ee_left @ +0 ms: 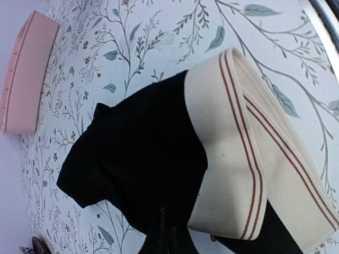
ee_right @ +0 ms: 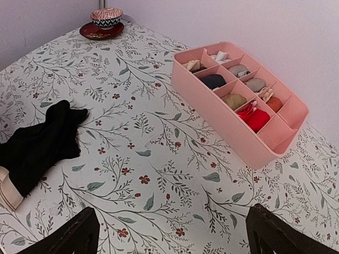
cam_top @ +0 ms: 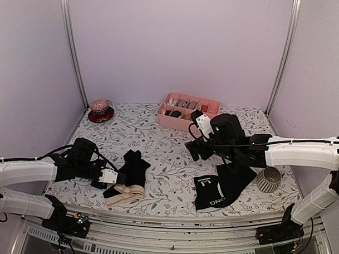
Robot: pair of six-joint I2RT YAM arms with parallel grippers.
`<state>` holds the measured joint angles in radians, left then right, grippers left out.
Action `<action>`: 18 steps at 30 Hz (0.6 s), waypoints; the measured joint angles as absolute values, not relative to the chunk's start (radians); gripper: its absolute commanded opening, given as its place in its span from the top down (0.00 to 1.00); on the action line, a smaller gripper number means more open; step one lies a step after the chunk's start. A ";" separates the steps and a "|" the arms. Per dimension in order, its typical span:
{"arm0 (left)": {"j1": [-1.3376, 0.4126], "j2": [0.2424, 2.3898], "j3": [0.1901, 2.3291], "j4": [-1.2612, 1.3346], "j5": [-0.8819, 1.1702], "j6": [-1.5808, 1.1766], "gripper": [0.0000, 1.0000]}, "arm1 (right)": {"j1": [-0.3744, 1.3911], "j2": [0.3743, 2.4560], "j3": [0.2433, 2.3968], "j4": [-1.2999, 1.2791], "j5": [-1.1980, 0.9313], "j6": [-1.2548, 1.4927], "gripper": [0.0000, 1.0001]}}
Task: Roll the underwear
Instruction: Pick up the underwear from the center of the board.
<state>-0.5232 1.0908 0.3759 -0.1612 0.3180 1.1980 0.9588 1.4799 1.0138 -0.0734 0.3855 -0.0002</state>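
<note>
Two black briefs lie on the table (cam_top: 168, 160): the beige-waistband brief (cam_top: 134, 167) at near left, its long axis running from the waistband at the near edge away toward the far right, and the lettered brief (cam_top: 209, 194) at near right. The left gripper (cam_top: 108, 178) is closed at that waistband's left end, though a pinch on fabric cannot be confirmed. The right gripper (cam_top: 192, 149) hangs wide open between the lettered brief and the pink divided tray (cam_top: 176, 122).

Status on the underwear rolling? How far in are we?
Done: nothing rolled yet. In hand: left fingers shut on the beige-waistband briefs, which lie loosely bunched, apparently a first grab. Left: roll that pair, then the lettered briefs, flat and untouched; right fingers hover open and empty.
</note>
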 measured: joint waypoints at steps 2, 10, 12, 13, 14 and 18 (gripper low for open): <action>-0.529 1.090 0.410 -0.166 0.334 1.156 1.00 | 0.981 1.475 0.995 -0.042 0.387 -0.026 0.01; -0.560 1.168 0.620 -0.178 0.379 0.956 1.00 | 1.068 1.434 0.894 0.110 0.393 -0.137 0.01; -0.562 1.212 0.664 -0.186 0.381 0.911 1.00 | 1.116 1.433 0.862 0.167 0.395 -0.184 0.01; -0.563 1.236 0.685 -0.191 0.381 0.886 1.00 | 1.137 1.433 0.850 0.186 0.395 -0.205 0.01; -0.563 1.263 0.707 -0.196 0.380 0.861 1.00 | 1.163 1.435 0.837 0.216 0.398 -0.226 0.01; -0.563 1.349 0.766 -0.207 0.377 0.765 1.00 | 1.245 1.491 0.821 0.344 0.426 -0.304 0.01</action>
